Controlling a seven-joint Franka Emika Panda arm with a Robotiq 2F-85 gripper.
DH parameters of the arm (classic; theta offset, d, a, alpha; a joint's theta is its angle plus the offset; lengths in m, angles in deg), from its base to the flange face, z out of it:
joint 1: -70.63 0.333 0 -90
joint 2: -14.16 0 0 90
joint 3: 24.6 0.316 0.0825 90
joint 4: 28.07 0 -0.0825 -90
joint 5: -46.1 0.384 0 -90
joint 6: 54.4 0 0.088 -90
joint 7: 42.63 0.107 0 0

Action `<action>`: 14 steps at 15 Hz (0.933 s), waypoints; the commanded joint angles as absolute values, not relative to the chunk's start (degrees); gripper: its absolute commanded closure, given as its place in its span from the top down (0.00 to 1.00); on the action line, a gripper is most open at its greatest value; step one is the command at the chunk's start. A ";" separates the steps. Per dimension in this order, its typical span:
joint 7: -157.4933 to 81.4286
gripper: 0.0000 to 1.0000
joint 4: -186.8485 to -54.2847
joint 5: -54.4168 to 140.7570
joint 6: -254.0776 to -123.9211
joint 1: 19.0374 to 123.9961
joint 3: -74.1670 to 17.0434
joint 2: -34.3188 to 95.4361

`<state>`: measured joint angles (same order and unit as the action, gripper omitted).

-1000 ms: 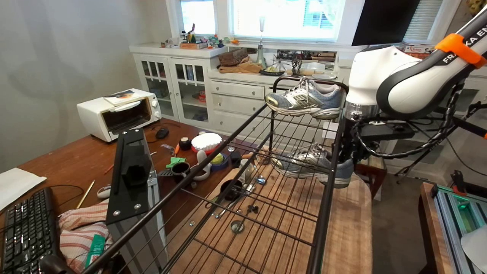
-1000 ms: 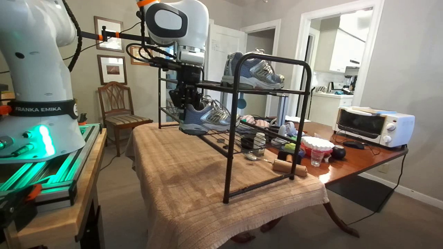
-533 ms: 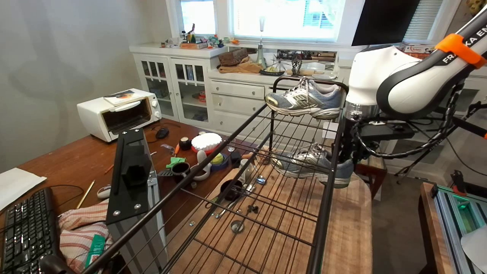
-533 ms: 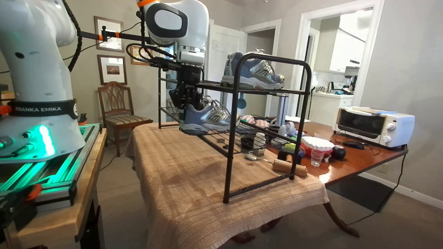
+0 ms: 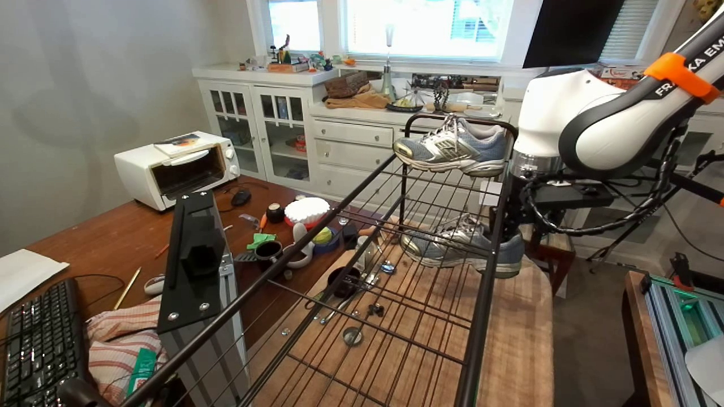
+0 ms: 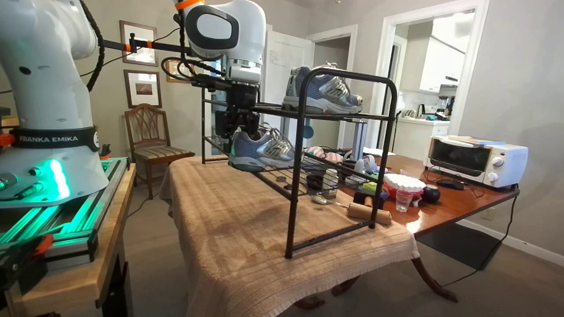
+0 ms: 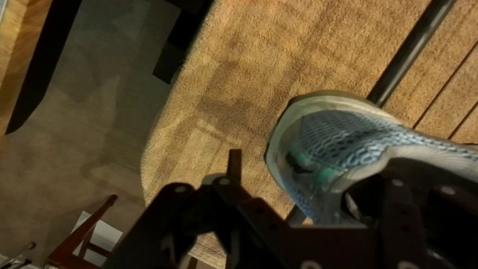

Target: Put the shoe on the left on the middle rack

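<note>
Shoe [image 6: 264, 150], grey-silver lace-up | on middle rack [image 7: 410, 50], heel overhanging edge | long axis across rack, heel toward robot base [image 6: 53, 154], toe inward | gripper [image 6: 240, 136] just above heel, jaws spread astride its collar, holding nothing | upward retreat likely next

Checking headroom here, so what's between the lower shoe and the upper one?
The top shelf lies between the lower shoe and the upper shoe, in both exterior views.

The grey-silver sneaker [image 6: 265, 152] sits upright on the black wire middle rack [image 6: 273, 186], heel overhanging.
</note>
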<state>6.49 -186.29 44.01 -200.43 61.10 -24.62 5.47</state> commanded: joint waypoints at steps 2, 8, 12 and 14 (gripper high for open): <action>8.63 0.40 -186.28 39.68 -205.57 60.69 -24.67 6.59; 8.78 0.63 -186.55 35.31 -209.86 60.54 -24.68 7.34; 8.66 0.79 -186.82 34.59 -211.33 60.68 -24.44 7.04; 8.92 0.69 -186.89 32.95 -212.29 60.48 -24.26 7.06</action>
<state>7.19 -186.92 35.85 -208.65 60.62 -24.73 6.85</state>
